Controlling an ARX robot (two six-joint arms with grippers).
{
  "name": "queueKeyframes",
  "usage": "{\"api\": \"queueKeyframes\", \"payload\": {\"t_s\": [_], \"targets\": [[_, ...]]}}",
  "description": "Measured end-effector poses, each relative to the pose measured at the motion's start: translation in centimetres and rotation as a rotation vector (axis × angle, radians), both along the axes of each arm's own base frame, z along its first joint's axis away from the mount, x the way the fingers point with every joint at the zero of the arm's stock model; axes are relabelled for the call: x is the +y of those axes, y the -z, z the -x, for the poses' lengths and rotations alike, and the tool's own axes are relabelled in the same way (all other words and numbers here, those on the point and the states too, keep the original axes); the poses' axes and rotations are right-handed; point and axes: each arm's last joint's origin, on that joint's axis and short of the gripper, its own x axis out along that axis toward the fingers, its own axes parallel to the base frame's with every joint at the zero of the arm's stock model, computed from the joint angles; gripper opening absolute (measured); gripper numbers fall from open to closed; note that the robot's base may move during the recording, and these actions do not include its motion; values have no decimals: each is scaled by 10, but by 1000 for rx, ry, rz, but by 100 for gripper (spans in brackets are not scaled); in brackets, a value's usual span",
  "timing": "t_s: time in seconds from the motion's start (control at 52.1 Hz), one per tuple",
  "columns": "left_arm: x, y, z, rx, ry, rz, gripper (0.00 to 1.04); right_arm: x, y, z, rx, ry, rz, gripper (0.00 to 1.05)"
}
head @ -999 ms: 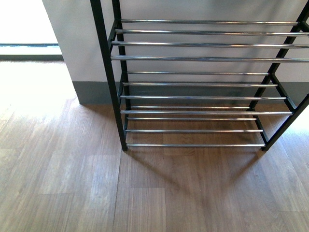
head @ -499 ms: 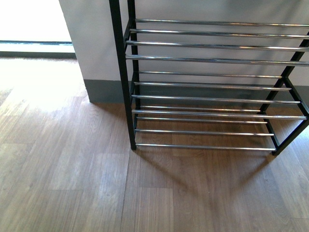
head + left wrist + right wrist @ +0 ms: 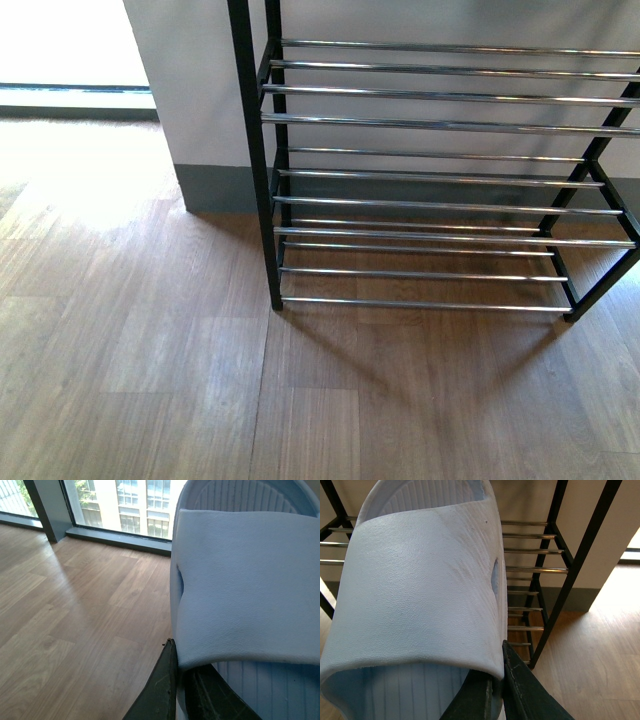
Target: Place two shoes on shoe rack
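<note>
Right shoe (image 3: pixel 415 590) runs lengthwise away from wrist twd shoe rack (image 3: pixel 440 123), left shoe (image 3: pixel 245 595) twd window (image 3: pixel 135 510); right end effector (image 3: pixel 495 672) & left end effector (image 3: pixel 178 660) each clamped tight on its shoe's edge.

Black, tapered jaws on both wrists, seemingly scuffed.

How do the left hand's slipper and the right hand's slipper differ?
The left slipper has a window and floor behind it; the right slipper has the shoe rack. The right slipper's strap shows faint grey smudges; the left's looks cleaner. Both are pale blue slides.
</note>
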Motion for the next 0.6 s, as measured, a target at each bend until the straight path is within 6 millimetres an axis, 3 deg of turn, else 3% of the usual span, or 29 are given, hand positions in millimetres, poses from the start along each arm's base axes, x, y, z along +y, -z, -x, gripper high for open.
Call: {"api": "queueKeyframes", "payload": {"t_s": [0.595], "targets": [[-1,1,1,7,-3,-4,2,0,0,0,0,0,0,2]]}}
